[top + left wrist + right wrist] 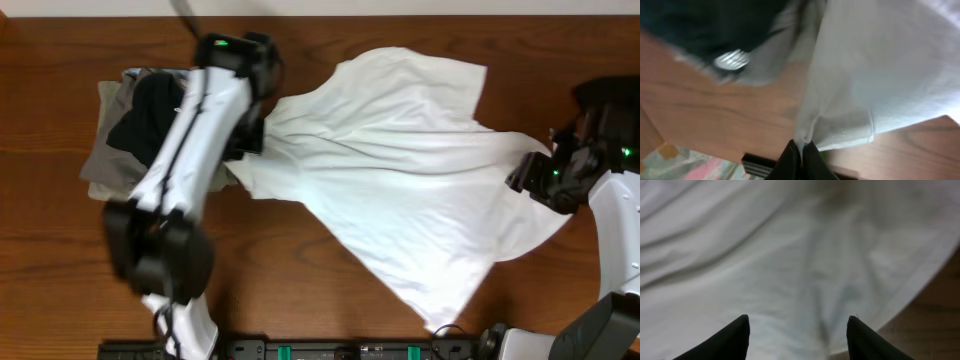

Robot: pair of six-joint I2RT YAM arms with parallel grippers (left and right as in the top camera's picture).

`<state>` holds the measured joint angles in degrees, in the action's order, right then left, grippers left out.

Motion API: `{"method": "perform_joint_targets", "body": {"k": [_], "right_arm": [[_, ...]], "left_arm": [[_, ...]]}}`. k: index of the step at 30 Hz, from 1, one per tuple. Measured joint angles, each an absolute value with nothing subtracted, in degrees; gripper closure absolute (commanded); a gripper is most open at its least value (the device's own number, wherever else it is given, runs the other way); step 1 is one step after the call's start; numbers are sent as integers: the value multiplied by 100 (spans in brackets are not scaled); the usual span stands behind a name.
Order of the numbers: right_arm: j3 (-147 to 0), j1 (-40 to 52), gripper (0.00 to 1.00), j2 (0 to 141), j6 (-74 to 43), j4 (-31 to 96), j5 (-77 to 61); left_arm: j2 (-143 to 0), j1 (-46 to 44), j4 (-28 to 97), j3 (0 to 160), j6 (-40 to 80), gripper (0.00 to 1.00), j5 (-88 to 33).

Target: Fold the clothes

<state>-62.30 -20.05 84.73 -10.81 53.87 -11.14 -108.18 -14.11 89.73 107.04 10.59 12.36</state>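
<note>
Currently on hand: large plain white fabric T-shirt (400,170), rumpled across the centre and right of the overhead frame on a brown wooden table (290,260). My left gripper (801,150) is pinched closed on its edge. My right gripper (798,325) hangs over the shirt, jaws apart. Heap of dark and grey garments (125,130), upper left.

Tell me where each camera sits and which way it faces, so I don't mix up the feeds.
Overhead: fixed above the table, looking straight down at the white T-shirt and a pile of dark and grey clothes; the left arm and right arm both show.
Left wrist: raised above the tabletop, looking along its fingers; the left gripper is shut on a shirt edge.
Right wrist: close over the shirt, facing its cloth between the right gripper's open fingers.
Shared: all three show the white T-shirt.
</note>
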Motion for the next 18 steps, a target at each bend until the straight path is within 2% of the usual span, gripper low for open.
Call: {"method": "perform_joint_targets", "body": {"k": [5, 12, 18], "right_arm": [[-5852, -2410, 47, 8473, -1441, 4928, -1059], [-5124, -2565, 44, 8473, -1640, 4224, -1046], [-4401, -2565, 43, 8501, -1723, 3317, -1041]], "left_arm": [[-10092, -1028, 9181, 10707, 1074, 94, 1291], [-10018, -961, 9161, 10707, 1074, 93, 1286], [-10018, -958, 9159, 10707, 1076, 85, 1291]]}}
